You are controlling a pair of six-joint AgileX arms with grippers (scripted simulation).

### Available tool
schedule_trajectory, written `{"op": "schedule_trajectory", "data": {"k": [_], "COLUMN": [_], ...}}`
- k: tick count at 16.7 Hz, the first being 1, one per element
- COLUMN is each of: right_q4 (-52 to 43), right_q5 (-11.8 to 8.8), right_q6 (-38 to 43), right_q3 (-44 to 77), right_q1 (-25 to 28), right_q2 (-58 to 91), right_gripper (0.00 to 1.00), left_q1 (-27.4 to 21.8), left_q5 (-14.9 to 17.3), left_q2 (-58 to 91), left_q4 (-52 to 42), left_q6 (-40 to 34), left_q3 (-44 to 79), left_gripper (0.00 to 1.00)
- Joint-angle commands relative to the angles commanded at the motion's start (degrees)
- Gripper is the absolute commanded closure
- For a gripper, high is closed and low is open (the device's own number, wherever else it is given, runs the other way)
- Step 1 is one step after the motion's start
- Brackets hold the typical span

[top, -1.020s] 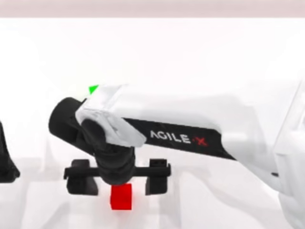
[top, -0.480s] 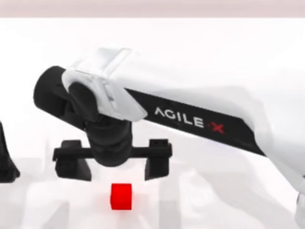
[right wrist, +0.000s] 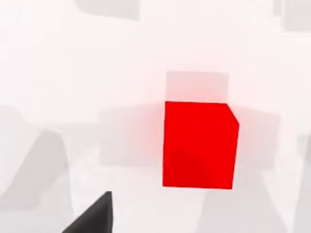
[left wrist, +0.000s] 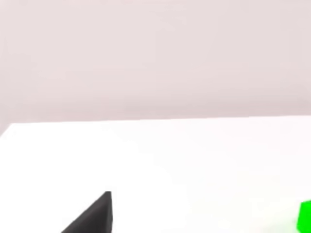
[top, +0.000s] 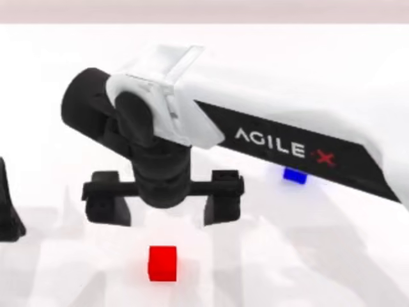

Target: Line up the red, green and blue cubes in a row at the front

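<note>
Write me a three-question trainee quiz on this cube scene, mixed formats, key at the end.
1. True or false: the right gripper is shut on the red cube.
2. Which cube shows only in the left wrist view? A) red B) green C) blue
3. Fill in: in the top view, the blue cube peeks out from under the right ____.

Key:
1. False; the gripper is open above the table, and the red cube sits apart, nearer the front edge.
2. B, the green cube.
3. arm.
</note>
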Motion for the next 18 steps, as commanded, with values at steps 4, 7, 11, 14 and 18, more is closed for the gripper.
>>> {"op": "schedule_trajectory", "data": {"k": [4, 7, 11, 14, 18], "right_q4": [6.0, 12.4, 23.1, 31.7, 43.3], "right_q5": [2.9, 5.0, 7.0, 7.4, 6.4], "right_q6": [-5.9, -11.9, -21.6, -29.1, -38.7], "right_q3": [-9.4, -19.9, -38.2, -53.6, -73.8], "right_q1": [-5.1, -10.6, -20.0, -27.5, -37.1], "right_q2": [-11.9, -25.5, -48.0, -65.5, -86.9], "right_gripper": [0.00, 0.00, 0.00, 0.00, 0.00], "left_q1": [-2.0, -4.0, -7.1, -9.5, -12.3], "left_q5": [1.7, 2.6, 3.1, 2.8, 1.9], "left_q2": [11.8, 25.6, 49.0, 68.4, 93.8], "left_q4": [-7.7, -16.9, -32.6, -45.4, -60.9], "left_q6": [4.2, 8.8, 16.5, 23.2, 32.2], "left_q3": [10.4, 20.7, 36.4, 49.7, 69.6], "left_gripper": [0.00, 0.00, 0.00, 0.00, 0.00]}}
